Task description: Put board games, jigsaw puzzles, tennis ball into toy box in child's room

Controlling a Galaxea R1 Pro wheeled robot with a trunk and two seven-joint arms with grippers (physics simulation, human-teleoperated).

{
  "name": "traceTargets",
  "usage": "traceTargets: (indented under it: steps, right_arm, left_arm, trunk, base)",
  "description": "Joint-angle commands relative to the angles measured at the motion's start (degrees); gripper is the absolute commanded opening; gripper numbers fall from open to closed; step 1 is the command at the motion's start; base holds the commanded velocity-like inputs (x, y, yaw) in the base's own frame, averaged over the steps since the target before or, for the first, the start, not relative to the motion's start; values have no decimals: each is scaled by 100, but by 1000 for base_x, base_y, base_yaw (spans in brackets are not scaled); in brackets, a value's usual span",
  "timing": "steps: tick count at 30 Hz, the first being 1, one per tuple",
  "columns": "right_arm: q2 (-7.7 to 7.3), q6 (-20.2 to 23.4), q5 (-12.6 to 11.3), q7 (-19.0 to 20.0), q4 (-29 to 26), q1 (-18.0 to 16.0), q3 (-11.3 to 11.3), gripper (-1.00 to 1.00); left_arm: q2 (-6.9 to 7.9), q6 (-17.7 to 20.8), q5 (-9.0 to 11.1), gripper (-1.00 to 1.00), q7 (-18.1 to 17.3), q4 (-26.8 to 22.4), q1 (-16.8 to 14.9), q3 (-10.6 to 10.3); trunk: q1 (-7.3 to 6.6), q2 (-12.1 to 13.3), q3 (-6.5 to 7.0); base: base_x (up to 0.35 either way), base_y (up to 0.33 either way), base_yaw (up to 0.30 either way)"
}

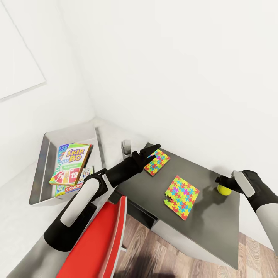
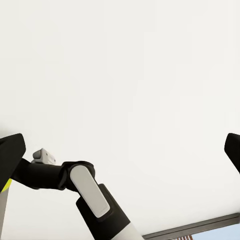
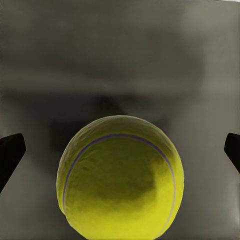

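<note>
The pale grey toy box (image 1: pixel 43 154) stands at the left on the pale table top (image 1: pixel 19 224). In it the SKIP-BO board game (image 1: pixel 73 162) lies on top of a MONOPOLY box (image 1: pixel 72 188). Two jigsaw puzzles lie on the dark grey desk: a smaller one (image 1: pixel 159 162) and a larger one (image 1: pixel 182 196). My left gripper (image 1: pixel 151 152) hangs open well above the desk, holding nothing. On the desk at the right sits the tennis ball (image 3: pixel 120 177) (image 1: pixel 223 189). My right gripper (image 1: pixel 224 180) is open and lowered over it, with the fingertips (image 3: pixel 11 150) wide of the ball on both sides.
A red chair (image 1: pixel 102 239) stands close in front of me, under my left arm. A small grey object (image 1: pixel 126 147) sits by the wall between toy box and dark desk (image 1: pixel 208 231). White walls close off the back. Wood-plank floor (image 1: pixel 154 251) shows below the desk's front edge.
</note>
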Motion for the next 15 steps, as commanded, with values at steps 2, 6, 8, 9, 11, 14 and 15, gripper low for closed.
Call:
traceTargets:
  steps: [2,6,8,9,11,14,15]
  right_arm:
    - [-6,12,-60,-51,-4,-4,21,100]
    - [-9,13,-60,-51,4,-4,19,100]
    - [-9,14,-60,-51,6,-2,20,100]
    - [-10,16,-61,-51,8,0,20,100]
    - [-10,17,-61,-51,9,1,22,100]
    - [-11,19,-61,-51,11,2,27,100]
    - [-11,19,-61,-51,12,3,30,100]
  left_arm:
    - [3,9,21,100,-7,0,-5,-3]
    - [3,9,21,100,-9,0,-5,-3]
    - [3,9,20,100,-9,0,-5,-4]
    - [3,9,20,100,-8,0,-5,-4]
    - [3,9,20,100,-8,0,-5,-5]
    - [3,9,21,100,-9,0,-5,-5]
    - [3,9,21,100,-10,0,-5,-6]
  trunk:
    - [3,-10,-9]
    - [3,-10,-9]
    - [3,-10,-9]
    - [3,-10,-9]
    - [3,-10,-9]
    - [3,-10,-9]
    - [3,-10,-9]
  base:
    - [0,0,0]
    - [0,0,0]
    - [0,0,0]
    - [0,0,0]
    - [0,0,0]
    - [0,0,0]
    - [0,0,0]
